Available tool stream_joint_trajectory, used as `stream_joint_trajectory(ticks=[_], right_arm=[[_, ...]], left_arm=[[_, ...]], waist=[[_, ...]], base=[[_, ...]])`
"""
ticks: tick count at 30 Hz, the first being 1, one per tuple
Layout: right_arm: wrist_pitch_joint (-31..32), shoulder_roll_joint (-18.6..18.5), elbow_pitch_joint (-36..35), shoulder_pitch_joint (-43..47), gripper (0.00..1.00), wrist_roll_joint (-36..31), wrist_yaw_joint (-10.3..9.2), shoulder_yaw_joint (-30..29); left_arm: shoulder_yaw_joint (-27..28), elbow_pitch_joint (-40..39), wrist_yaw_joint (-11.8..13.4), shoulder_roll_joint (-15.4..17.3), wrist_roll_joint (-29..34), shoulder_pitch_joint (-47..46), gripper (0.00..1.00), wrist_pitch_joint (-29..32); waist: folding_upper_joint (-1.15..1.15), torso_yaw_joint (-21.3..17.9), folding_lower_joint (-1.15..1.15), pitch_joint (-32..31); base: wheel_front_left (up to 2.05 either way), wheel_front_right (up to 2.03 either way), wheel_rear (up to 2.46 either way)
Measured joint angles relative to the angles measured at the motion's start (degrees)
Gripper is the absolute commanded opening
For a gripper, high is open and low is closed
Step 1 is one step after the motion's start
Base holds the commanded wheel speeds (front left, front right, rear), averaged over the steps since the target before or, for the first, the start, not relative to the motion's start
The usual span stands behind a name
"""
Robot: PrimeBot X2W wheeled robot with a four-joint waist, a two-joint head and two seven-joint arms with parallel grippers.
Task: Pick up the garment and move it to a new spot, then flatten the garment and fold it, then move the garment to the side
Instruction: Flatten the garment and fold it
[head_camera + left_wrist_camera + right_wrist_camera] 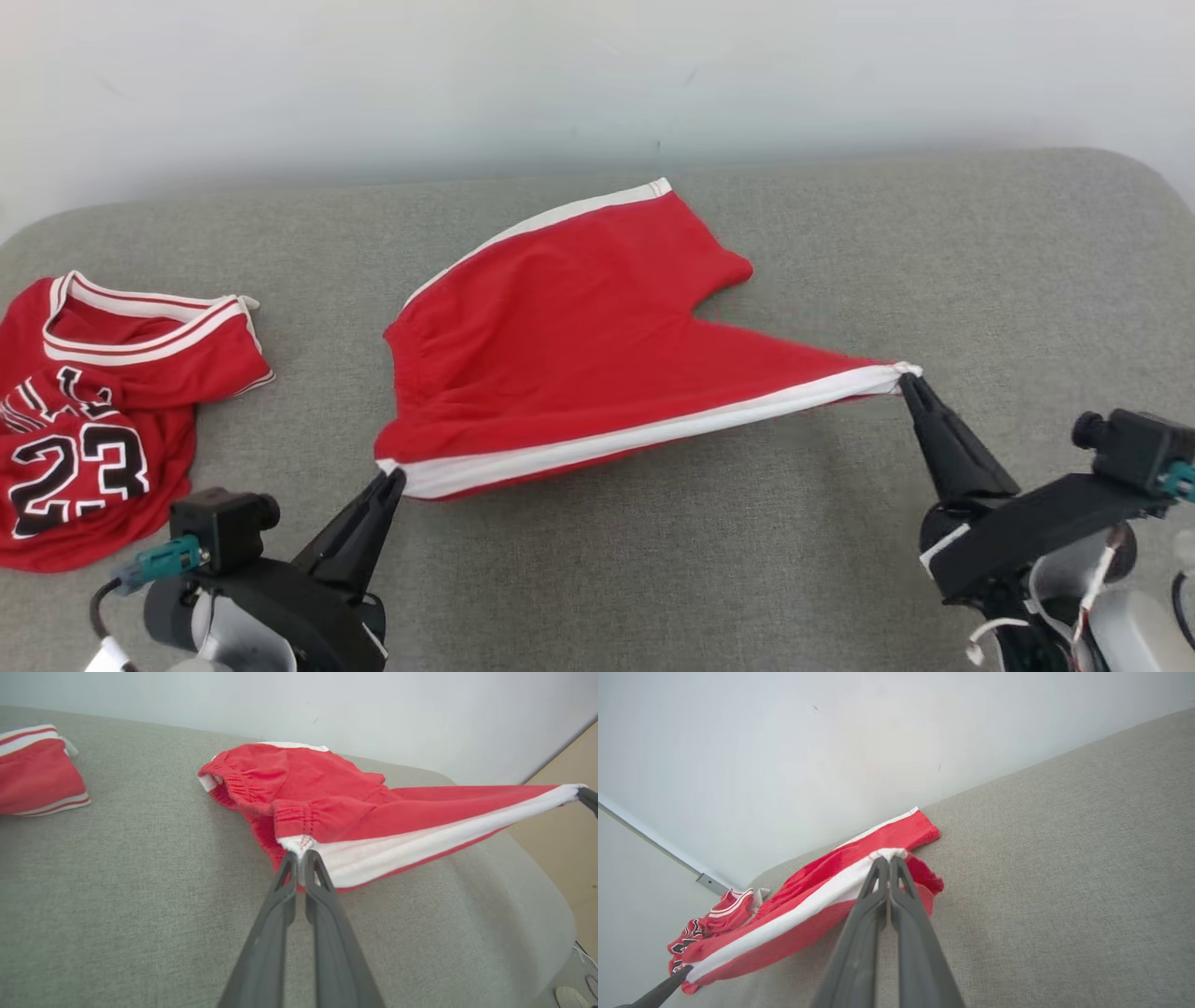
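The garment (579, 327) is a pair of red shorts with white side stripes, stretched over the grey cushion. My left gripper (392, 478) is shut on its waistband corner at the near left, seen close up in the left wrist view as the garment (355, 807) pinched by the left gripper (301, 851). My right gripper (906, 378) is shut on the hem corner of one leg at the right, pulling the white stripe taut. In the right wrist view the right gripper (888, 857) pinches the garment (808, 914). The near edge hangs lifted between both grippers; the far leg lies on the cushion.
A red jersey (93, 411) with the number 23 lies crumpled at the left of the grey cushion (747, 560). A pale wall (597, 75) runs behind. The cushion's rounded right edge (556, 905) drops to a tan floor.
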Motion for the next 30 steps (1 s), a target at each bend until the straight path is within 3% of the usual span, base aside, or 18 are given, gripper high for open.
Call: stream_joint_trajectory(ticks=[5,10,15,16,18,23,26,30], right_arm=[[-0.2,0.0,-7.0,2.4,0.00,1.5,-0.07,-1.4],[4.2,-0.1,-5.0,-2.5,0.00,2.5,0.21,1.6],[8.5,2.1,4.7,-19.7,0.00,4.2,0.14,3.6],[8.8,3.3,9.8,-28.6,0.00,3.3,-0.60,3.4],[7.8,3.8,13.2,-38.4,0.00,1.5,-1.37,1.8],[0.2,2.6,12.5,-58.4,0.00,-1.3,-1.30,-4.3],[-1.0,-0.4,11.8,-59.8,0.00,-3.1,0.86,-3.3],[-0.7,-0.7,12.0,-52.5,0.00,-4.3,3.33,1.2]], left_arm=[[0.6,-5.4,0.0,0.7,-0.6,0.6,0.00,0.9],[0.2,-5.7,0.5,1.8,-0.3,-4.1,0.00,4.8],[0.3,-0.7,1.1,0.0,0.4,-17.8,0.00,9.1],[0.6,2.0,1.7,-1.8,0.8,-24.2,0.00,10.4],[1.8,4.0,2.7,-3.6,1.6,-31.4,0.00,10.6],[5.1,5.1,4.3,-10.2,4.5,-52.3,0.00,5.2],[5.1,5.9,2.4,-12.4,4.3,-56.1,0.00,2.4],[2.8,10.2,0.3,-10.6,4.6,-51.2,0.00,1.0]], waist=[[0.00,-0.3,0.00,1.2],[0.01,-0.7,0.00,3.7],[0.02,-1.2,0.01,7.1],[0.02,-1.4,0.02,8.6],[0.02,-1.7,0.03,10.1],[0.02,-2.5,0.03,13.9],[0.01,-2.7,0.01,15.7],[0.02,-2.8,0.03,17.2]], base=[[0.00,0.00,0.00],[0.00,0.00,0.00],[0.00,0.00,0.00],[0.00,0.00,0.00],[0.00,0.00,0.00],[0.00,0.00,0.00],[0.00,0.00,0.00],[0.00,0.00,0.00]])
